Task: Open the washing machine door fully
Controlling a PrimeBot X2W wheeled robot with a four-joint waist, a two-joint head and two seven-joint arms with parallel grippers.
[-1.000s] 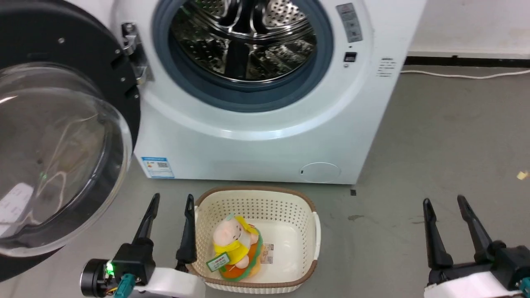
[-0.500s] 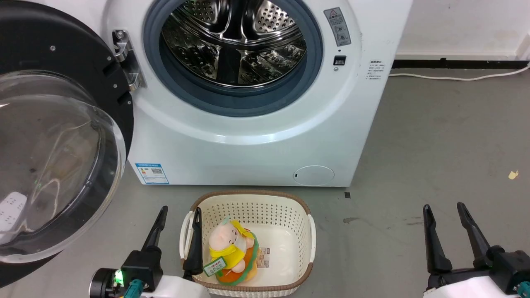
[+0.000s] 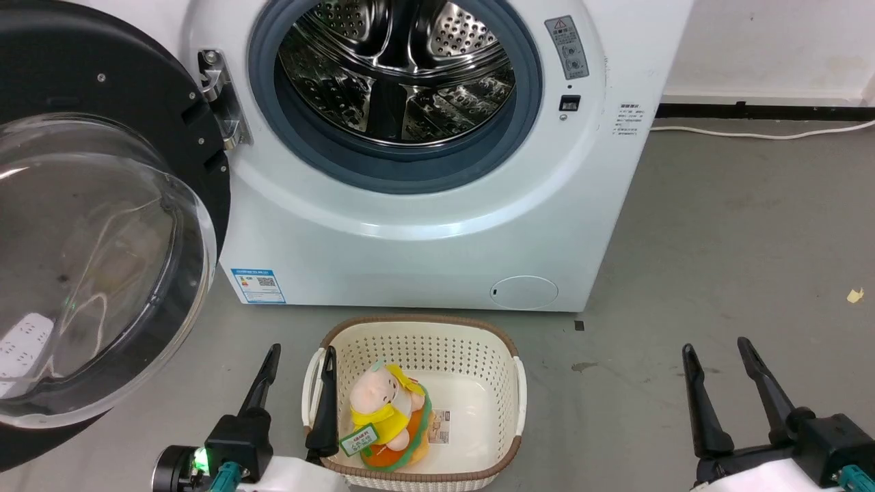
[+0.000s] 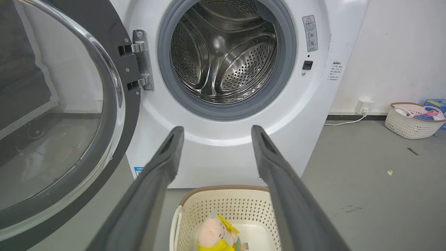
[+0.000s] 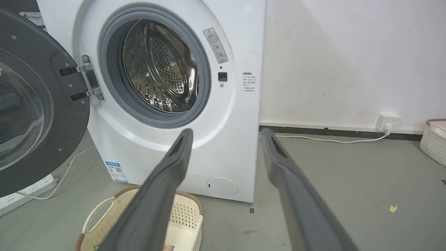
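"Checking in: how do my claws stand?"

"Your left claw [image 3: 303,350] has its two fingers spread apart with nothing between them. Your right claw [image 3: 715,346] is the same, fingers parted and bare, low over the grey floor [image 3: 718,225]."

"And the washing machine door?"

"You'll find the washing machine door [image 3: 102,239] up and to the left of your left claw. It is swung wide on its metal hinge [image 3: 222,96], with the glass bowl bulging toward you. It is apart from both claws."

"What's in the containers?"

"Just beside your left claw, on its right, sits a cream basket [image 3: 417,321] with a brown rim. The claw's right finger crosses the basket's near-left edge in the head view; whether they touch I cannot tell. In the basket lies a plush toy [image 3: 386,410], pink-headed and dressed in yellow, with a tag on it. Straight ahead of that claw, beyond the basket, the steel drum [image 3: 396,68] stands open, and you can see perforated metal inside. Far to the claw's right, by the wall, a second basket [image 4: 411,120] holds mixed clothes."
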